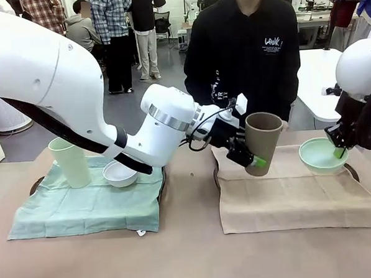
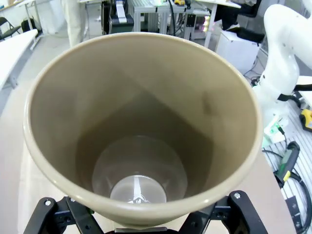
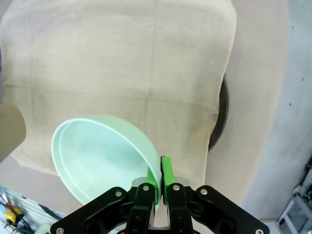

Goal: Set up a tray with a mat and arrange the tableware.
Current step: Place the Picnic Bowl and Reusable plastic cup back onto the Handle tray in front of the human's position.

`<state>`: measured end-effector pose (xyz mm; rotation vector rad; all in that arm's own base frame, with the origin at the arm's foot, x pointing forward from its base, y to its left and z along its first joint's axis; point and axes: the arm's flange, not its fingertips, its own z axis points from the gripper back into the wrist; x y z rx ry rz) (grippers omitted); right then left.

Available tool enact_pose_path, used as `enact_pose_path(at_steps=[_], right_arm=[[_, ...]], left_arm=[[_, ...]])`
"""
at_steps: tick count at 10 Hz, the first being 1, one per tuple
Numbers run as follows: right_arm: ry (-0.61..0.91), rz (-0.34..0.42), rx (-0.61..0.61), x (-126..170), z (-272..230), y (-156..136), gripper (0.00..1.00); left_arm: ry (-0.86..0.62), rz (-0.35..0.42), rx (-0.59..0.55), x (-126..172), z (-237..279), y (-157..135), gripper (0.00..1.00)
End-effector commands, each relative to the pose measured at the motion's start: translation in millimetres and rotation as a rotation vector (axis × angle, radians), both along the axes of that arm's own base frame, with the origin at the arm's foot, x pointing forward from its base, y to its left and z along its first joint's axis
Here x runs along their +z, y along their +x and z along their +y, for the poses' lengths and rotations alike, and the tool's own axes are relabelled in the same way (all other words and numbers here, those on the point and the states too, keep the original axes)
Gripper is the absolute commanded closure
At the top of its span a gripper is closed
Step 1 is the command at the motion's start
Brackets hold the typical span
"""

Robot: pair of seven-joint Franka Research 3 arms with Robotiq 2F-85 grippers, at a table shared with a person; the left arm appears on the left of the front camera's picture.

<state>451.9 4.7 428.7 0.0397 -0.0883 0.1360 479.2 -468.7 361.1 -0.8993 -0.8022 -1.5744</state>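
Observation:
My left gripper reaches across the middle and is shut on the brown-taupe cup, which hangs slightly tilted over the back left of the beige mat. In the left wrist view the cup opens toward the camera between the black fingers. At the right, my right gripper pinches the rim of the mint green bowl, held just above the mat. In the right wrist view the green pads clamp the rim of that bowl over the beige mat.
On the left a dark tray holds a green mat with a pale green cup and a white bowl. The right tray's dark rim shows under the beige mat. A person stands at the far side.

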Motion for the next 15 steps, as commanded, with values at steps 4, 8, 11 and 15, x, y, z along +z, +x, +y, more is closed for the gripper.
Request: enact_pose_path(at_steps=[4,8,11,15], right_arm=[[0.092,0.094,0.043,-15.4,-3.4,19.5,0.94],[0.096,0.104,0.066,-37.2,-0.2,42.6,0.94],[0.043,0.100,0.063,-56.6,1.0,54.6,0.94],[0.041,0.117,0.074,-75.5,-0.3,70.2,0.94]], left_arm=[[-0.047,-0.020,0.009,-14.1,1.3,5.6,0.17],[-0.150,-0.068,0.007,-39.1,-3.1,19.0,0.17],[-0.139,-0.066,0.010,-60.7,-7.0,26.2,0.17],[-0.086,-0.022,0.015,-74.5,-12.6,35.4,0.17]])
